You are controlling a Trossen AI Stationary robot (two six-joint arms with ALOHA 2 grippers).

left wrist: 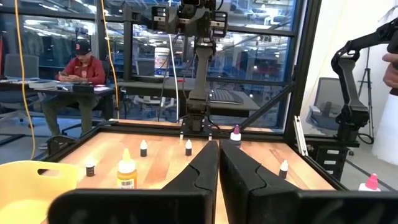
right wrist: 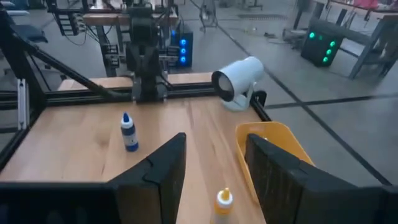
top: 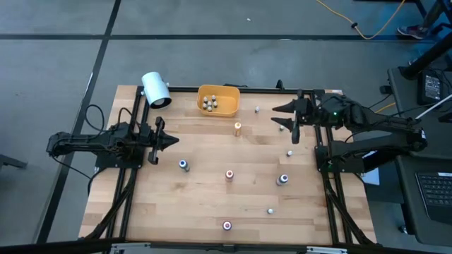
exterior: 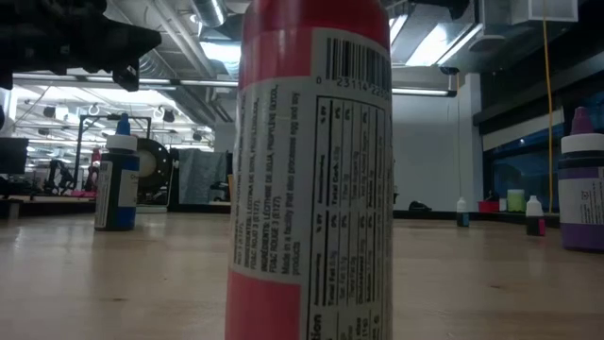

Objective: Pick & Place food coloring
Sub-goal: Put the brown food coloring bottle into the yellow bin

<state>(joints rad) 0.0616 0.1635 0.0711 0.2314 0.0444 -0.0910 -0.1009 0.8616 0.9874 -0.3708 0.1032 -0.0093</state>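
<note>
Food coloring bottles stand upright about the wooden table: an orange-capped one (top: 238,128), a blue one (top: 183,165), a red one (top: 229,174) and others nearer the front. Several more lie in the yellow bin (top: 230,95) at the far edge. My right gripper (top: 282,118) hangs open, high over the table's far right, with nothing between its fingers (right wrist: 214,146); the orange-capped bottle (right wrist: 224,200) stands below and ahead of it. At the table's left edge my left gripper (top: 169,141) is shut and empty (left wrist: 217,149).
A white cylinder (top: 155,89) lies at the far left corner beside the bin. A black frame rail runs around the table. A red bottle (exterior: 311,170) stands right in front of the low camera. A person sits at a desk beyond the table (left wrist: 81,68).
</note>
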